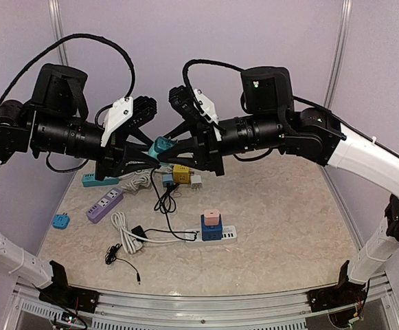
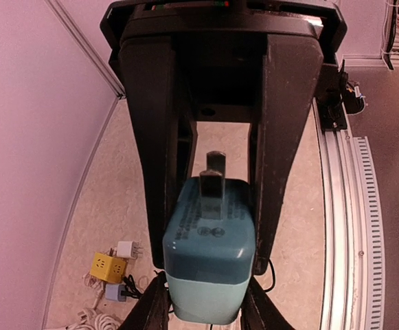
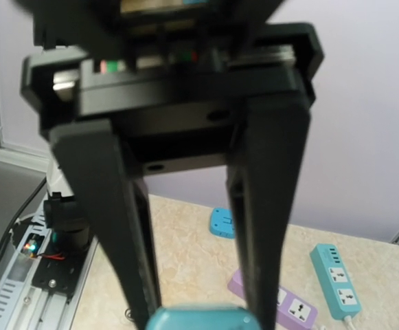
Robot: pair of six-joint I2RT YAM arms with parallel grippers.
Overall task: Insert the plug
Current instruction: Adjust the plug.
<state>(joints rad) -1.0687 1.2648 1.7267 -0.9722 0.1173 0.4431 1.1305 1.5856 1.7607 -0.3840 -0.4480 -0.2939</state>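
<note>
Two arms reach level toward each other in mid-air. The left pincer (image 2: pixel 209 265) and right pincer (image 3: pixel 202 313) both pinch the two-tone teal plastic plug block (image 1: pixel 161 147) between their fingertips, its prongs facing the left palm.

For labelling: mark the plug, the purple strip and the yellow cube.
plug (image 2: pixel 209 240), left wrist view, dark teal face.
purple strip (image 1: pixel 104 205), top view, its middle.
yellow cube (image 1: pixel 181 173), top view, top face.
</note>
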